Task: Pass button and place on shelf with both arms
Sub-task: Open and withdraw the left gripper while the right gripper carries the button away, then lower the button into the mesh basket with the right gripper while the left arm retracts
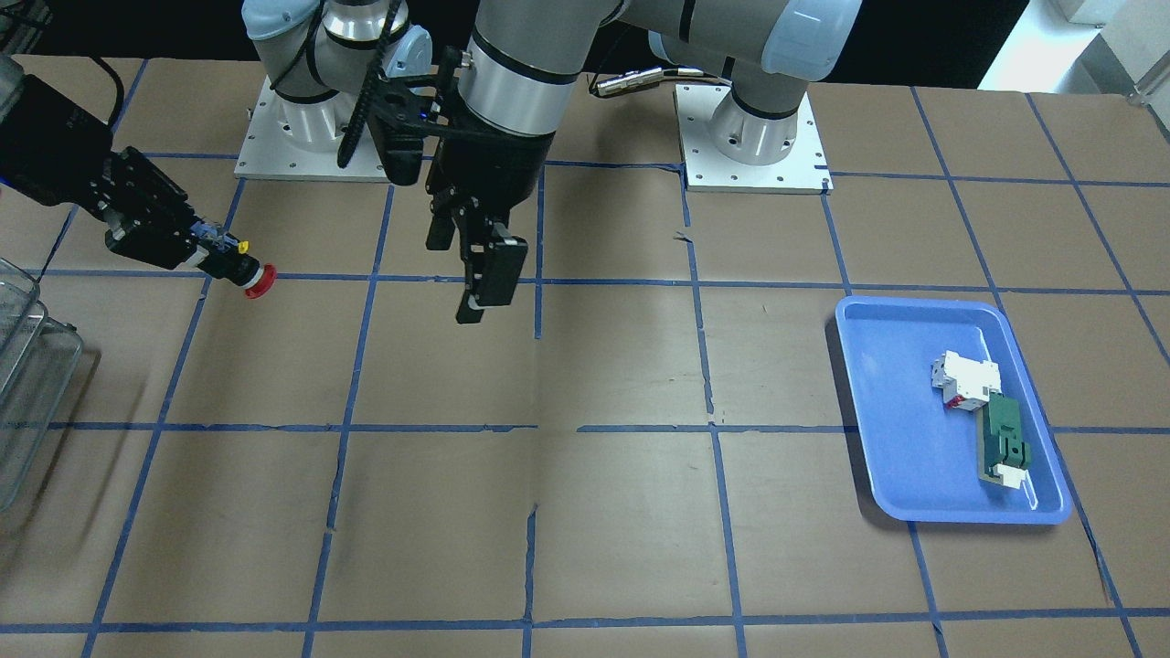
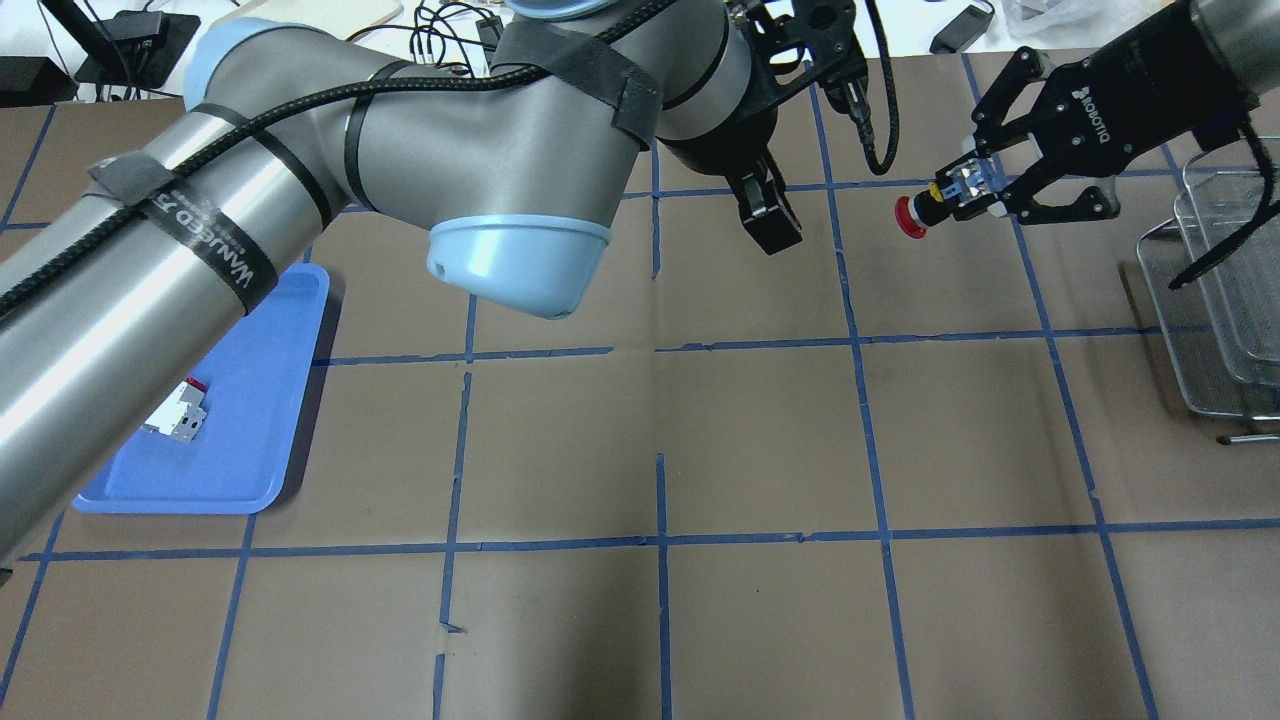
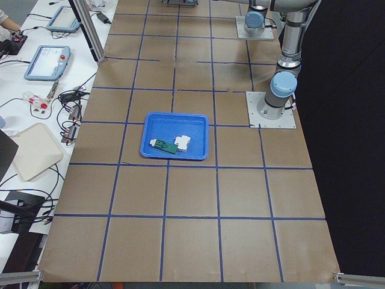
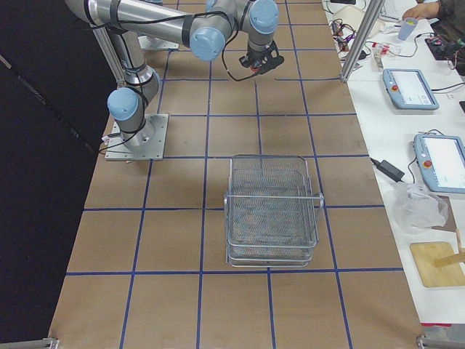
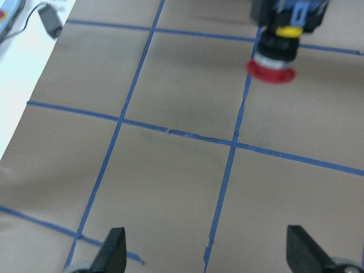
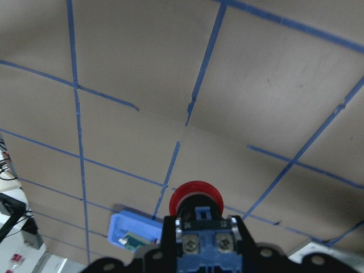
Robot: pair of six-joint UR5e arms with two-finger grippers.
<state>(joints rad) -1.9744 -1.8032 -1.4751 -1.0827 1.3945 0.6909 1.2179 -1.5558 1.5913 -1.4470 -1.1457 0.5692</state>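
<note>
The button, with a red cap, black collar and bluish block, is held in the air by my right gripper, which is shut on the block end; the red cap points toward my left gripper. It shows the same way in the front view, button and right gripper. In the right wrist view the button sits between the pads. My left gripper is open and empty, a short way from the cap; the left wrist view shows its spread fingertips and the button ahead. The wire shelf stands beyond the right gripper.
A blue tray on my left side of the table holds a white breaker block and a green flat part. The shelf also shows in the right side view. Brown table with blue tape grid.
</note>
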